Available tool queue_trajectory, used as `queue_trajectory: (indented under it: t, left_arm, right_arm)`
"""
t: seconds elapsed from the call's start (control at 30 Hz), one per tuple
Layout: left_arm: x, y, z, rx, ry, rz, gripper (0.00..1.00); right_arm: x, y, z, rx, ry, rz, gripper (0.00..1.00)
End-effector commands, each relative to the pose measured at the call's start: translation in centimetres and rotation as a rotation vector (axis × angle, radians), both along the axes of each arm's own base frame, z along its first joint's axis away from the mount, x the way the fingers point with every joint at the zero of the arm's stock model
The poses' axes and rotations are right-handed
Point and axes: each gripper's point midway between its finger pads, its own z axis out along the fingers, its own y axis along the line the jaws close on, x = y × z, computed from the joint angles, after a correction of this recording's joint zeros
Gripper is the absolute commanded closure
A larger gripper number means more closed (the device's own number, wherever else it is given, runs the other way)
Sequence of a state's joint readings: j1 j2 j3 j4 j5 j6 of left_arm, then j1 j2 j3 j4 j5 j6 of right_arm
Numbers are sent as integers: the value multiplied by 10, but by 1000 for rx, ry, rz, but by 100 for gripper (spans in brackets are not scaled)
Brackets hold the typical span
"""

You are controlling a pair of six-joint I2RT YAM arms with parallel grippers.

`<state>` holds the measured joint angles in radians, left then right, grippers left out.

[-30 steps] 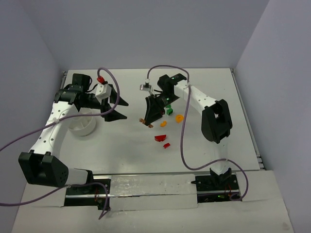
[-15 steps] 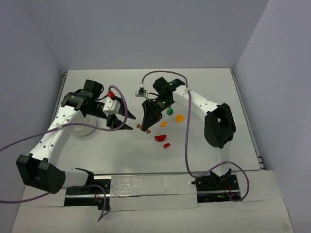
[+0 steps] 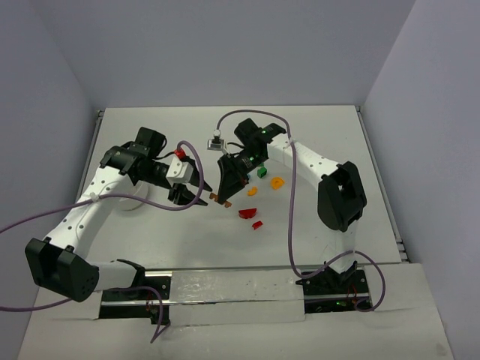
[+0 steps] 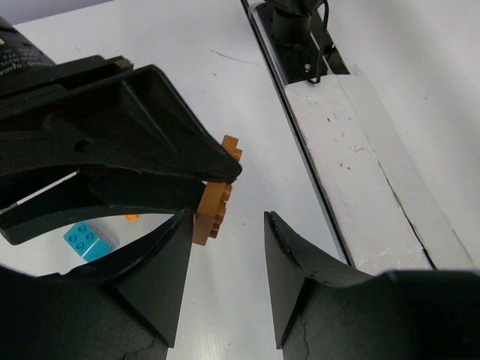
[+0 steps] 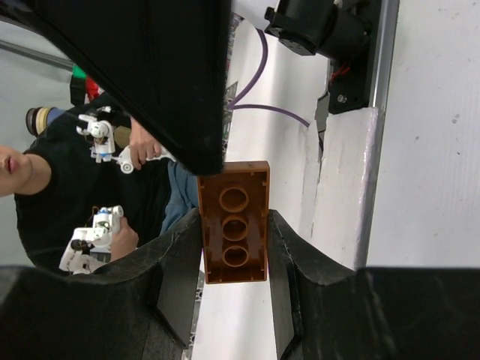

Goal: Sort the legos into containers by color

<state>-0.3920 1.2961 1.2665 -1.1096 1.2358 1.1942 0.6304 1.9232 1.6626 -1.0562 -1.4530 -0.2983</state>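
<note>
My right gripper is shut on an orange rectangular lego and holds it above the table; in the right wrist view the lego's hollow underside faces the camera. My left gripper is open and empty, its tips just left of that lego. In the left wrist view the orange lego sits just beyond my left finger. The white bowl is mostly hidden under my left arm. Loose legos lie right of centre: green, orange, curved orange, red and small red.
A cyan lego shows on the table under the right gripper's fingers in the left wrist view. Purple cables loop over both arms. Walls stand behind and at both sides, and a white strip runs along the near edge between the arm bases.
My left arm has swung right and forward, away from the bowl, until its open gripper reaches the orange lego. My right gripper has shifted slightly left with the lego.
</note>
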Motion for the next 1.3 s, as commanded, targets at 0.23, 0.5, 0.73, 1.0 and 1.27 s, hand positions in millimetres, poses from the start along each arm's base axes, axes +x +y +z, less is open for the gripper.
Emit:
queue_trajectory:
  t: [0.23,0.5,0.73,1.0,1.27]
  left_arm:
    - [12,-6,-2,1,-40,18,49]
    - [4,-8,8,-39,-26,-12,49]
    - [-5,-8,23,-77,-12,-37,45]
    - [-7,-10,26,-84,-7,-46,51]
    - [-7,-18,24,-61,-8,-59,67]
  right_arm:
    - [-30,-5,60,199,11,81,84]
    - [-28,-3,56,189,25,81,85]
    - [-24,0,52,178,40,80,86]
    - [-23,0,53,175,44,78,86]
    - [-24,0,55,177,43,81,87]
